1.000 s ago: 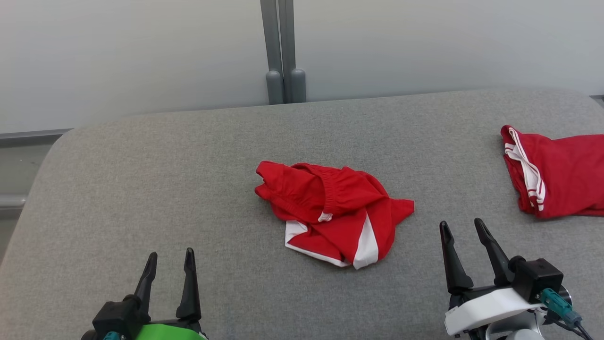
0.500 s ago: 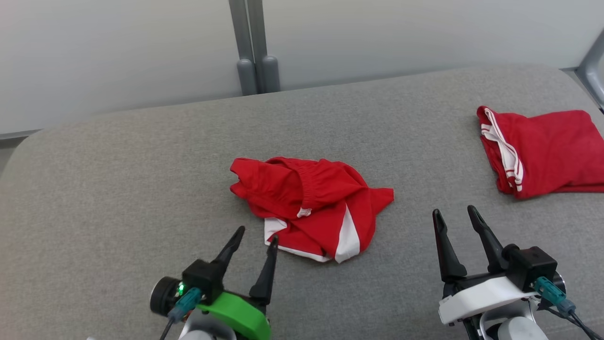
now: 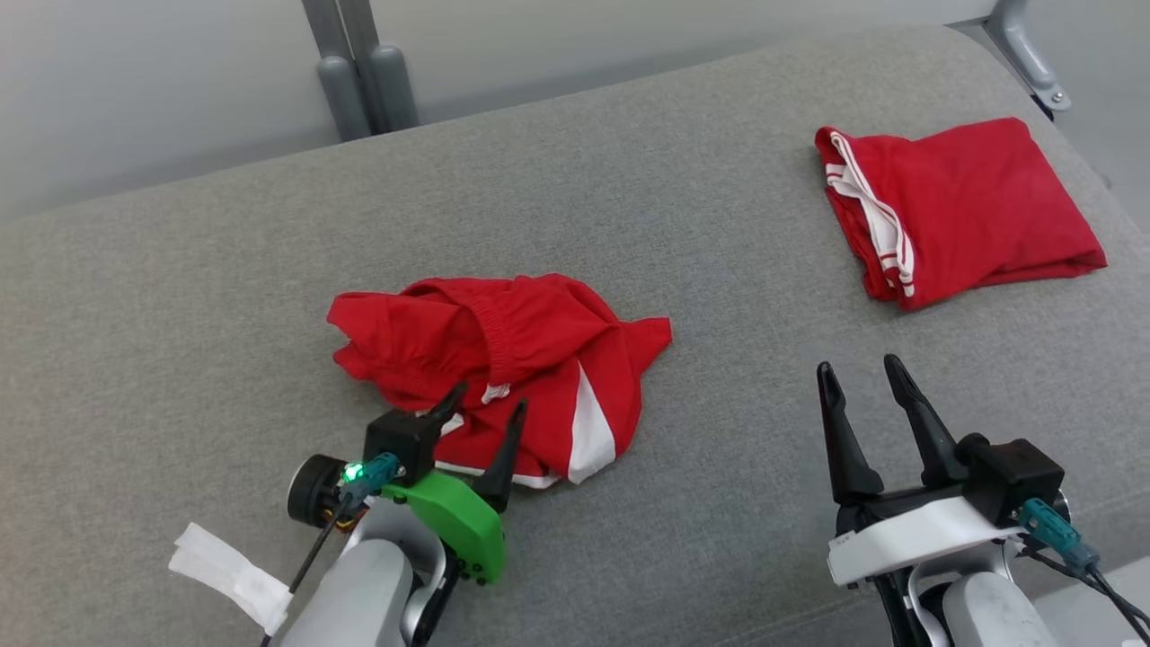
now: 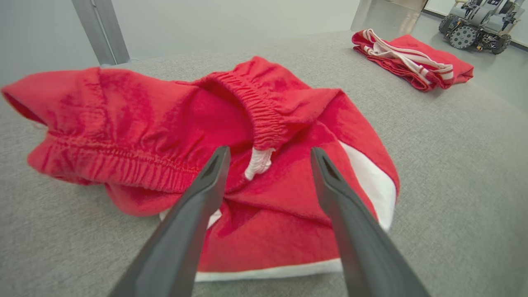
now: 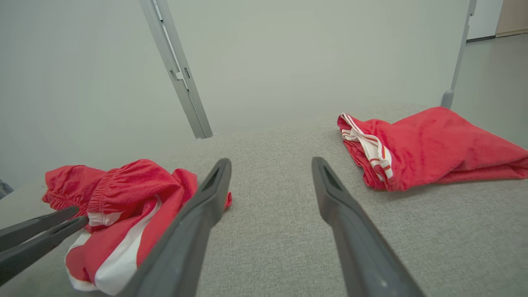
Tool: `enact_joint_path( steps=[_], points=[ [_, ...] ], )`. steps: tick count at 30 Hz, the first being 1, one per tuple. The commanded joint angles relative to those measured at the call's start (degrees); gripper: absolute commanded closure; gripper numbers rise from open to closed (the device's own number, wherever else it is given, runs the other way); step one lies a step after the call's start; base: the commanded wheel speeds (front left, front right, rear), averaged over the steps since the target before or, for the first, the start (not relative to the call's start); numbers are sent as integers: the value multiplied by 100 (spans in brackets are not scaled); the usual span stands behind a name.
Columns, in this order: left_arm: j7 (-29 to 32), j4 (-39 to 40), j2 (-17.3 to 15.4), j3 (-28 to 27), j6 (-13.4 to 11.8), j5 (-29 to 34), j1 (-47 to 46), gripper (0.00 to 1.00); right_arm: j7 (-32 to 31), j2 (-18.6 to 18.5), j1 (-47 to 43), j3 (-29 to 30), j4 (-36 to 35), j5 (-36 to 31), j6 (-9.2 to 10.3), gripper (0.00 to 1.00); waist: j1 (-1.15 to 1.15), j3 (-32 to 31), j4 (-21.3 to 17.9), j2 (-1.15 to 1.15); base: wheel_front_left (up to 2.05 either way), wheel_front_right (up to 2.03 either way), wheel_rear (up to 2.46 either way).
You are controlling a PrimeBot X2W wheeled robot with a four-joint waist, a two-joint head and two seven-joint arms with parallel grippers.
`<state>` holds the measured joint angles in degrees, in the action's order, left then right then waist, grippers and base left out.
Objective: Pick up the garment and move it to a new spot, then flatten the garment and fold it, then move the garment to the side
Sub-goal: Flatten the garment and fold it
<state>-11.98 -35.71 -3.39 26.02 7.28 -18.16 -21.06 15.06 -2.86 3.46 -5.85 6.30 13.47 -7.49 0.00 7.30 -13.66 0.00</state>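
Observation:
The garment (image 3: 512, 359) is a crumpled pair of red shorts with white side panels and an elastic waistband, lying mid-table; it is also in the left wrist view (image 4: 173, 136) and the right wrist view (image 5: 128, 202). My left gripper (image 3: 485, 404) is open, its fingertips over the garment's near edge, with nothing clamped between them (image 4: 268, 152). A white label (image 4: 259, 162) sits between the fingertips in the left wrist view. My right gripper (image 3: 861, 368) stands open over bare table to the right of the garment (image 5: 270, 163).
A second red garment with white stripes (image 3: 952, 211) lies folded at the table's far right. The grey fabric table (image 3: 180, 296) ends at a rounded far edge with a grey post (image 3: 359, 67) behind. A white tag is fixed to my left arm.
The head camera has swung right and down. My left gripper has come forward from bare table to the garment's near edge, staying open. The right gripper has moved a little to the right.

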Motion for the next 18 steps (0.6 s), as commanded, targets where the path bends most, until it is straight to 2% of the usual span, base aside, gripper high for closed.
enact_joint_path(
  steps=[1, 6, 7, 8, 9, 10, 11, 18],
  points=[
    [-51, -109, -73, -64, -29, -49, -154, 0, 15, -7, 75, 11, -23, 26, 0, 0, 0, 240, -256, 0, 0, 0, 0],
    [-146, -571, -77, -186, -50, -159, -387, 0, 15, -7, 93, 36, -33, 54, 0, 0, 0, 306, -336, 0, 0, 0, 0],
    [-150, -652, -72, -186, -46, -186, -421, 3, 15, -7, 100, 32, -29, 58, 0, 0, 0, 309, -344, 0, 0, 0, 0],
    [-130, -754, -66, -165, -39, -192, -463, 43, 15, -7, 108, 27, -23, 61, 0, 0, 0, 311, -352, 0, 0, 0, 0],
    [-133, -823, -61, -149, -33, -199, -502, 55, 15, -7, 114, 23, -19, 66, 0, 0, 0, 311, -355, 0, 0, 0, 0],
    [-158, -880, -56, -124, -27, -171, -554, 82, 15, -7, 120, 19, -18, 72, 0, 0, 0, 309, -358, 0, 0, 0, 0],
    [-183, -901, -52, -116, -23, -175, -602, 100, 15, -7, 124, 18, -21, 74, 0, 0, 0, 307, -358, 0, 0, 0, 0],
    [-310, -511, -1, 103, 15, -228, -728, 100, 15, -7, 52, 121, -43, 21, 0, 0, 0, 207, -204, 0, 0, 0, 0]
  ],
)
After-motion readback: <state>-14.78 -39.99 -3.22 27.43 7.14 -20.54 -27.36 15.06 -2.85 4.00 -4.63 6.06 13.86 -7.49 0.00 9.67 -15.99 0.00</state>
